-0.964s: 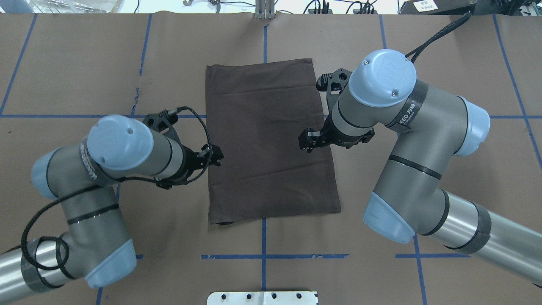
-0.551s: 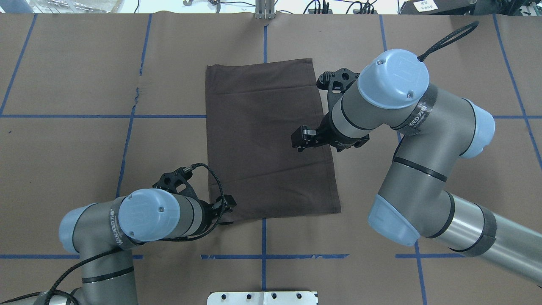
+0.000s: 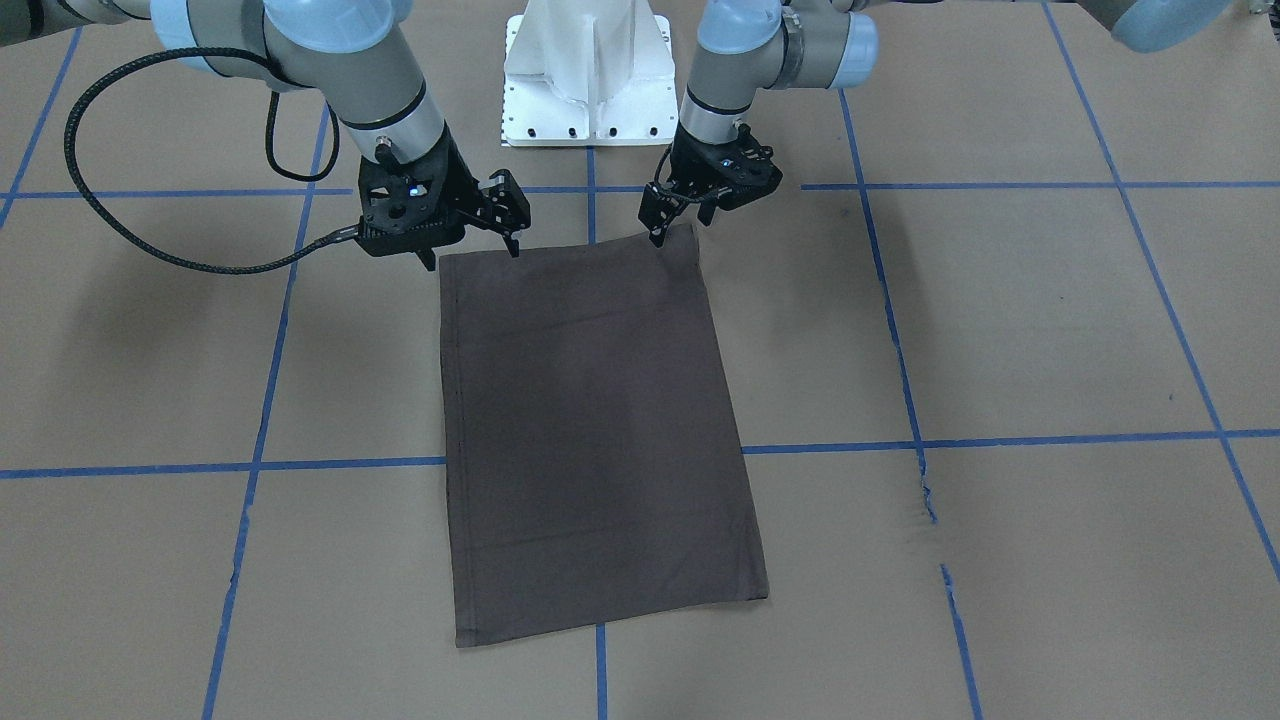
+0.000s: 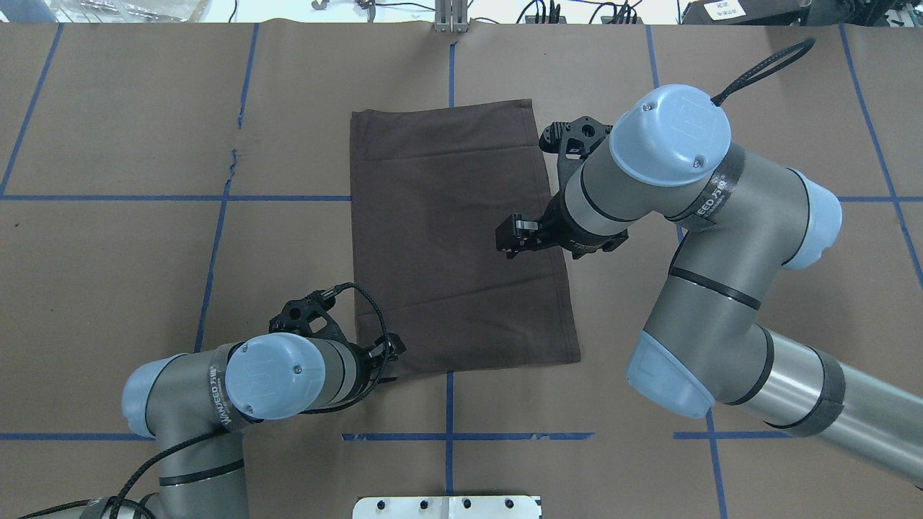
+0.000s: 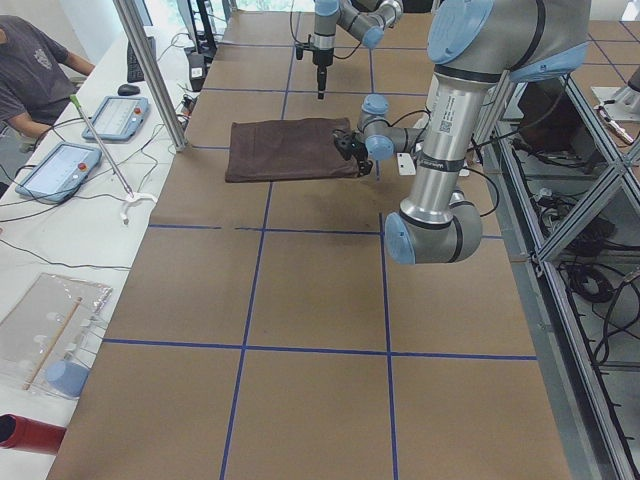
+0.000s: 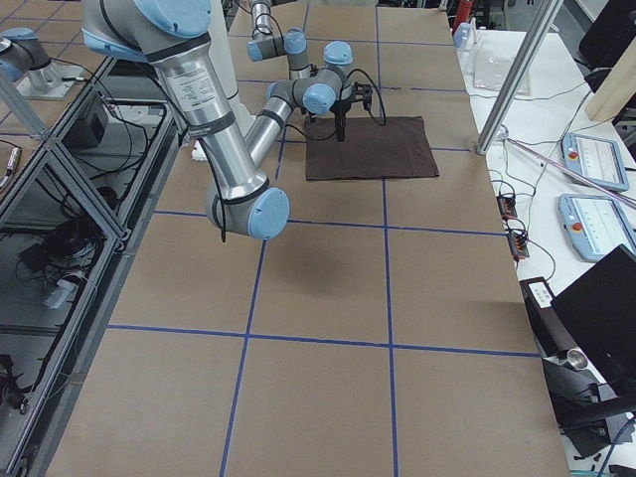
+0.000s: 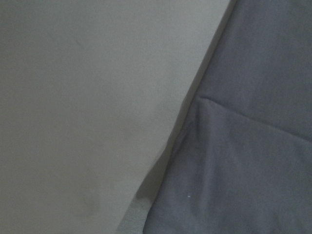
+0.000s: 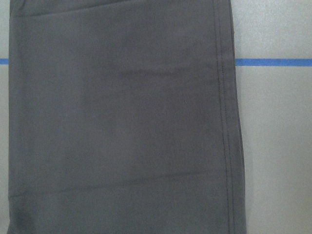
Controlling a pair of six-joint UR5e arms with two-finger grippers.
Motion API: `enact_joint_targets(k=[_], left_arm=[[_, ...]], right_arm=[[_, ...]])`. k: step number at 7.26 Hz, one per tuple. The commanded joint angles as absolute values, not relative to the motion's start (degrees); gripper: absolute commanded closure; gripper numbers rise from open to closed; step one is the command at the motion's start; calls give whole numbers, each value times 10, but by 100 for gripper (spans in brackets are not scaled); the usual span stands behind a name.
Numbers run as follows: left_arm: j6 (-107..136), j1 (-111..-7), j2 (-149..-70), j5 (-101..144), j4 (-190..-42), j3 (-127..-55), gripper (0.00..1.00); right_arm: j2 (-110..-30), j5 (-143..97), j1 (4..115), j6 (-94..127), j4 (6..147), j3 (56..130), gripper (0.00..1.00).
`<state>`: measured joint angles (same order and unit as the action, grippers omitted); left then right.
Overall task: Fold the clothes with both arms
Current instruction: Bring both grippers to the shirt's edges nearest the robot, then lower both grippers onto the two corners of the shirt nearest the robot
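Note:
The clothes, one dark brown T-shirt [image 4: 454, 238] [image 3: 590, 430], lie folded into a flat rectangle in the middle of the table. My left gripper [image 4: 393, 355] [image 3: 675, 225] is low at the shirt's corner nearest the robot on its left side, and its fingers look open. The left wrist view shows that shirt edge [image 7: 243, 146] with a small crease and no fingers. My right gripper [image 4: 505, 241] [image 3: 475, 245] hangs open well above the shirt's right half, holding nothing. The right wrist view looks straight down on the cloth [image 8: 122, 122] and its stitched hem.
Brown paper with blue tape lines [image 4: 447, 436] covers the table. The white pedestal base [image 3: 590, 90] stands at the robot's edge. In the exterior left view a seated person [image 5: 30, 70] and tablets [image 5: 60, 165] are on a side bench.
My left arm swung back toward the robot along the shirt's left edge, from mid-edge to the near corner. The right gripper shifted slightly inward over the shirt, then held still.

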<state>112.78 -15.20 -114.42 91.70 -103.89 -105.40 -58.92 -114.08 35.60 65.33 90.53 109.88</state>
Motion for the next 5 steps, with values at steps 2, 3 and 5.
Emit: enact_joint_targets(k=[2,3,5], left_arm=[[1130,-153,-1148,911,-1039,-1049,40],[1128,-152,-1150,911,-1039,-1049,50],[1122,-152,-1150,913,-1039,-1049,59]], right_arm=[[-590,-1141,357,653,905,1099,0],[-590,-1141,357,653,905,1099,0],[-591,-1141,357,653,905,1099,0]])
